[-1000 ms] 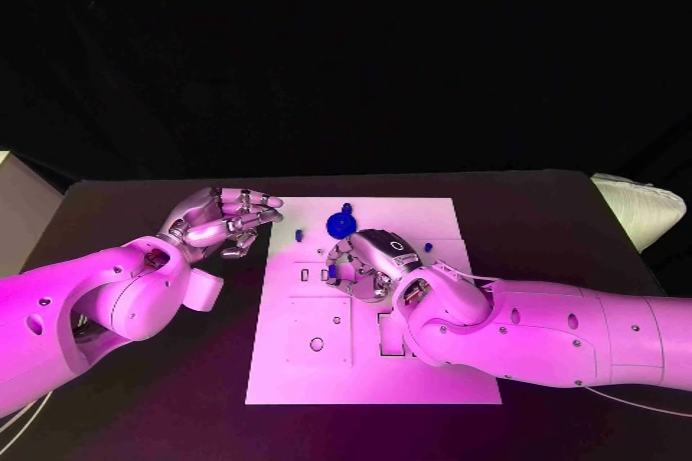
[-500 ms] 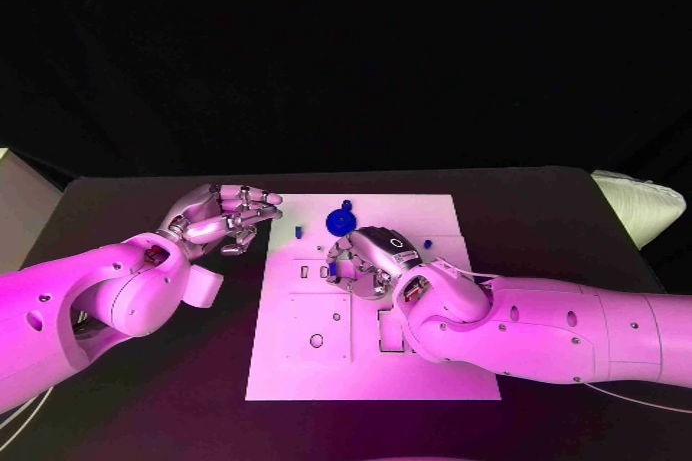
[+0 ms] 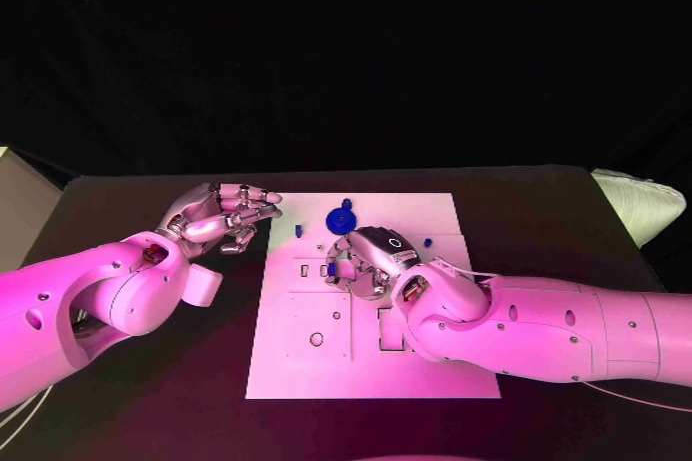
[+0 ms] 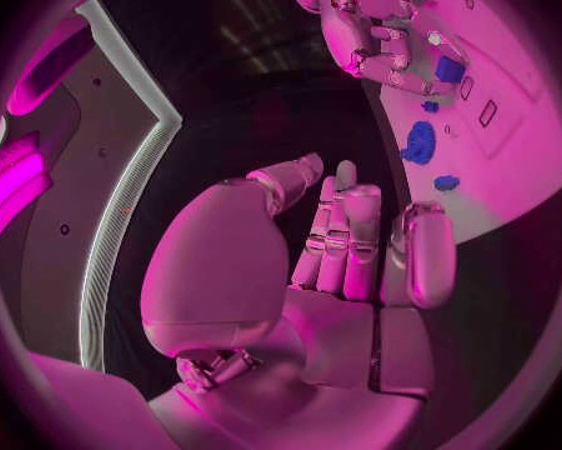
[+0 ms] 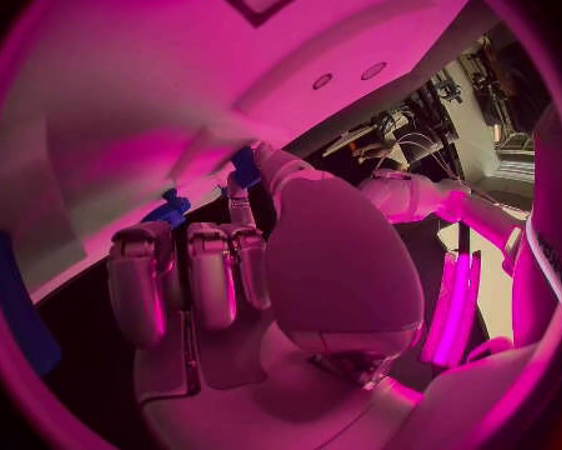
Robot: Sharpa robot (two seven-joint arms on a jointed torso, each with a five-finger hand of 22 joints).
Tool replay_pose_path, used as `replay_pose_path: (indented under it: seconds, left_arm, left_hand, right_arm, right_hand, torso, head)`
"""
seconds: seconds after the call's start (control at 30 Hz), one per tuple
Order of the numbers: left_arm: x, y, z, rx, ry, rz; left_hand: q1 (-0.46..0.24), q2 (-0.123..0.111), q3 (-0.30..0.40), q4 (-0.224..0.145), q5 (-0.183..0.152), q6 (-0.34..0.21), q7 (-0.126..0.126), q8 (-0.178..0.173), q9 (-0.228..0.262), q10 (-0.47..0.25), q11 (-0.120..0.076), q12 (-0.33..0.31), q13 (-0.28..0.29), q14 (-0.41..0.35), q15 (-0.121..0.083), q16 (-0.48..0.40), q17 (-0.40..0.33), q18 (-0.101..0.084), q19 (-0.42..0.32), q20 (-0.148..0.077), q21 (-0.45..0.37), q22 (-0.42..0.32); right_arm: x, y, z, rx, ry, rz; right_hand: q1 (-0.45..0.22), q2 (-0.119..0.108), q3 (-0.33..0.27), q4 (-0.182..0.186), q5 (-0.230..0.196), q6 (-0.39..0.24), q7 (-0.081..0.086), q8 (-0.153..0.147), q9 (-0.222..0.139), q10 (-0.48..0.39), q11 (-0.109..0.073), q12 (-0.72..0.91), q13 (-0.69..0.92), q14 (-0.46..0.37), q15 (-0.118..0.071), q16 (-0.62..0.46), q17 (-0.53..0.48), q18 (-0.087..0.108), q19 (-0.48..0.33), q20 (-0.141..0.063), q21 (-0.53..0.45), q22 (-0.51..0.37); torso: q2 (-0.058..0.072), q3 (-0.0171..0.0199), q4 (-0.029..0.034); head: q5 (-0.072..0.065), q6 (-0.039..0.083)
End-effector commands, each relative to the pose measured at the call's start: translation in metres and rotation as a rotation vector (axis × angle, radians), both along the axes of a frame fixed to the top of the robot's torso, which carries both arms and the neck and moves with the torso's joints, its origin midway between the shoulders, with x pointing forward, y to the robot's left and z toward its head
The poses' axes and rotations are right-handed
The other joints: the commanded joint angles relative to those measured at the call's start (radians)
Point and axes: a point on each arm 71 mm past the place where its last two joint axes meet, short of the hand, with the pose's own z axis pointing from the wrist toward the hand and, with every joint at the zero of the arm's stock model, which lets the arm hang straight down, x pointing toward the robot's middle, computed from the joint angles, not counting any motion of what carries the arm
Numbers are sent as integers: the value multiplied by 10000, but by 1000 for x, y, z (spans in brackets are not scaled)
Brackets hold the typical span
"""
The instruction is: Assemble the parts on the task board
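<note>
Right robot hand (image 3: 372,264) over the task board (image 3: 433,376), pinching a small blue part (image 5: 245,166). Left robot hand (image 3: 219,219) part open, holding nothing, above the counter (image 3: 130,411) beside the board. Round blue part (image 3: 340,221) near the far edge.

You have a matte black desk (image 3: 144,401) filling the lower part of the head view, its far edge running straight across under a plain black backdrop (image 3: 346,71) that takes up the whole upper half. At your far right, a pale ribbed cushion-like object (image 3: 642,209) sits at the desk's edge, and at the far left a light beige flat panel (image 3: 20,206) pokes in beside the desk. Everything you see is washed in magenta light.
</note>
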Motion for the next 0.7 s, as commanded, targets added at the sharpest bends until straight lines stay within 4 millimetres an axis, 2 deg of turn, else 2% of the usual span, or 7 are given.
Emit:
replay_pose_path:
  seconds: [0.03, 0.43, 0.7]
  left_arm:
    - [-1, -2, 0, -98, 28, -176]
    - [-1, -1, 0, -87, 29, -147]
    - [-1, 0, 0, -81, 32, -138]
  left_hand:
    - [-31, 76, -33, -53, -34, -72, -21, -57, 14, -83, -6, 52, 14, -56, -6, -36, 9, -114, -53, 19, -50, 12]
    - [-31, 76, -33, -53, -34, -72, -21, -57, 14, -83, -6, 52, 14, -56, -6, -36, 9, -114, -53, 19, -50, 12]
    - [-31, 76, -33, -53, -34, -72, -21, -57, 14, -83, -6, 52, 14, -56, -6, -36, 9, -114, -53, 19, -50, 12]
  right_arm:
    - [-1, 1, -3, -264, 85, 133]
    - [-1, 1, -3, -296, 106, 124]
    - [0, 1, -3, -205, 47, 80]
  right_hand:
    - [-68, -49, -42, 61, -2, -122, 21, -80, -22, 1046, -25, 35, 2635, 992, -28, 29, 2490, -143, 1046, -49, 46, 2632]
    - [-98, -131, -129, 109, -19, -260, 80, -134, -64, 1046, 25, 35, 2635, 988, 13, 22, 2472, -143, 1046, -19, 46, 2632]
    - [-198, -275, -515, 345, -190, -716, 259, -345, -206, 893, 191, -174, 2496, 978, 159, 6, 2433, -143, 1046, 110, 46, 2632]
  torso:
    - [1, -1, -9]
    - [-1, 1, -2]
    - [2, 2, -6]
  head:
    - [4, 3]
    - [-20, -13]
    - [-20, -27]
